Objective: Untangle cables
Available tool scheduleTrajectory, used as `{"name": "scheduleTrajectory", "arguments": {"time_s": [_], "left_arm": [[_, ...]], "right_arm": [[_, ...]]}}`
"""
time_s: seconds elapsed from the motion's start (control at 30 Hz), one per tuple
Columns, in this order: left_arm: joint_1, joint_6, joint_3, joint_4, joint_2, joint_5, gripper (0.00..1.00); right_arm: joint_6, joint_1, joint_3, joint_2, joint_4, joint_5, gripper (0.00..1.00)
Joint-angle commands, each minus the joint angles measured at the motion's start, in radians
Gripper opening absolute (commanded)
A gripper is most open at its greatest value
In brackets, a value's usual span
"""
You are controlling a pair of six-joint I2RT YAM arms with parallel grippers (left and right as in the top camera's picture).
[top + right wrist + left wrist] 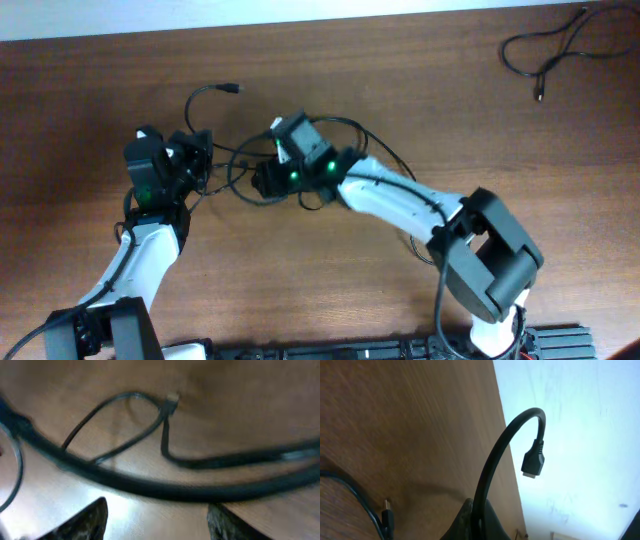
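The left tool (480, 522) is clamped on one cable (488, 467); the right tool (157, 512) stands apart above the tangle (238, 168). Risk: pulling without a second hold drags the tangle and tightens it.

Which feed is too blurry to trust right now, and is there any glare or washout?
Right wrist view: motion-smeared, the thin black cord with a pale plug tip is soft, and glare whitens the brown wooden table at lower left. Left wrist view: the black plug-ended cable is sharp against a washed-out white background. Overhead view: clear, evenly lit.
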Motion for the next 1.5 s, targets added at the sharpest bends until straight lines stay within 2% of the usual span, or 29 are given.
{"name": "scheduleTrajectory", "arguments": {"time_s": [0.0,0.07,0.1,0.17,0.2,0.27,0.37,0.5,0.53,0.63,0.73,0.77,0.8,0.87,0.9,0.97,1.1,1.17,1.27,1.4,1.47], "left_arm": [[-0.002,-0.041,0.007,-0.001,-0.012,-0.008,0.0],[-0.002,-0.041,0.007,-0.002,-0.012,0.024,0.0],[-0.002,-0.041,0.007,-0.002,-0.012,0.032,0.0],[0.0,-0.04,0.007,-0.002,-0.012,0.035,0.0],[0.01,-0.035,0.007,-0.002,-0.012,0.035,0.0],[0.043,-0.012,0.007,-0.002,-0.012,0.037,0.0],[0.158,0.093,0.007,-0.003,-0.012,0.056,0.0],[0.288,0.205,0.007,-0.103,-0.012,0.06,0.0],[0.307,0.205,0.007,-0.141,-0.012,0.069,0.0],[0.314,0.203,0.007,-0.172,-0.011,0.159,0.0],[0.277,0.215,0.007,-0.148,-0.011,0.259,0.0],[0.253,0.292,0.007,-0.122,-0.012,0.307,0.0],[0.23,0.377,0.007,-0.108,-0.012,0.348,0.0],[0.18,0.525,0.007,-0.109,-0.011,0.402,0.0],[0.153,0.6,0.007,-0.122,-0.011,0.423,0.0],[0.117,0.672,0.007,-0.171,-0.011,0.436,0.0],[0.114,0.677,0.007,-0.302,-0.011,0.401,0.0],[0.114,0.669,0.007,-0.426,-0.012,0.274,0.0],[0.114,0.591,0.007,-0.584,-0.011,0.102,0.0],[0.113,0.592,0.006,-0.624,-0.011,0.086,0.0],[0.114,0.592,0.006,-0.634,-0.011,0.082,0.0]], "right_arm": [[0.123,0.007,-0.096,0.006,0.218,0.233,0.63],[0.122,0.006,-0.107,0.03,0.348,0.312,0.62],[0.122,0.006,-0.107,0.041,0.383,0.33,0.54],[0.108,0.004,-0.107,0.051,0.388,0.33,0.11],[0.074,0.0,-0.107,0.048,0.373,0.326,0.04],[0.017,-0.022,-0.107,0.016,0.272,0.323,0.04],[-0.1,-0.124,-0.107,-0.102,0.001,0.333,0.04],[-0.187,-0.346,-0.107,-0.282,-0.188,0.316,0.04],[-0.191,-0.391,-0.107,-0.314,-0.205,0.272,0.04],[-0.284,-0.51,-0.107,-0.372,-0.201,-0.063,0.04],[-0.286,-0.517,-0.109,-0.355,-0.217,-0.178,0.16],[-0.29,-0.505,-0.114,-0.348,-0.22,-0.177,0.24],[-0.322,-0.488,-0.117,-0.34,-0.22,-0.178,0.28],[-0.462,-0.442,-0.117,-0.323,-0.224,-0.177,0.37],[-0.542,-0.417,-0.117,-0.314,-0.227,-0.177,0.4],[-0.644,-0.362,-0.117,-0.3,-0.222,-0.177,0.44],[-0.653,-0.277,-0.117,-0.239,-0.15,-0.18,0.52],[-0.655,-0.232,-0.117,-0.195,-0.089,-0.218,0.59],[-0.684,-0.172,-0.117,-0.139,-0.011,-0.26,0.64],[-0.702,-0.083,-0.116,-0.062,0.078,-0.259,0.67],[-0.777,-0.042,-0.116,-0.04,0.089,-0.24,0.7]]}}
